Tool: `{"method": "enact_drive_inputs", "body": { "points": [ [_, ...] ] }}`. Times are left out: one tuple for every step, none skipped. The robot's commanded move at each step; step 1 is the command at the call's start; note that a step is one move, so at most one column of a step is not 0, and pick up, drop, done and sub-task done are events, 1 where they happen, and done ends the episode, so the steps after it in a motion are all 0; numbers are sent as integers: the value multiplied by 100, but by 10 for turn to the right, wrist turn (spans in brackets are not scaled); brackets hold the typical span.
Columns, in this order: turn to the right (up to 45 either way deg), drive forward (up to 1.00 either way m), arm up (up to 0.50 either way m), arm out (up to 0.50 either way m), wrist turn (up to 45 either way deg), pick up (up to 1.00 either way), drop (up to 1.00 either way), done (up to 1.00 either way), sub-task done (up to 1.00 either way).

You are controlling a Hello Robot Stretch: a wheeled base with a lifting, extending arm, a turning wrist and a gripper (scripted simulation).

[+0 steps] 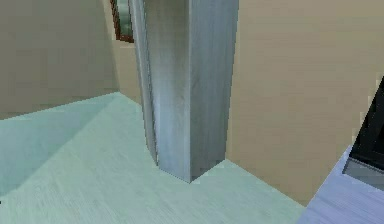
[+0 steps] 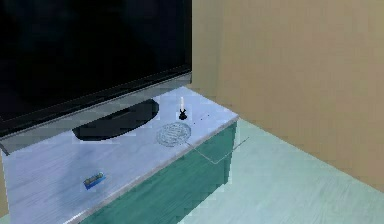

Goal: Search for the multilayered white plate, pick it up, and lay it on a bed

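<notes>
Plate (image 2: 173,135), pale and round with ringed layers, lies flat on the light top of a television stand (image 2: 150,195) in the arm side view, toward the end of the stand nearest the tan wall (image 2: 300,70). At about one o'clock from it, close by, stands a small dark upright object with a white tip (image 2: 181,108), too small to name. At ten o'clock from the plate lies the long dark foot (image 2: 115,125) of a large black television (image 2: 90,50), whose screen fills the upper part of that view toward eleven o'clock. Well apart from the plate, at about eight o'clock, a little bluish item (image 2: 93,181) rests near the stand's front edge. The stand's front is teal, and pale green floor (image 2: 300,185) spreads out at four o'clock. In the forward view a tall grey metallic slab (image 1: 190,80) rises from the floor at twelve o'clock, with a dark framed piece (image 1: 122,20) on the wall at eleven o'clock and the stand's pale corner (image 1: 340,200) at four o'clock. How the gripper's fingers stand I cannot tell.
</notes>
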Motion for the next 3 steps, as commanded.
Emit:
{"method": "enact_drive_inputs", "body": {
  "points": [
    [0,0,50,0,0,0,0,0,0],
    [0,0,30,0,0,0,0,0,0],
    [0,0,0,48,0,0,0,0,0]
  ]
}}
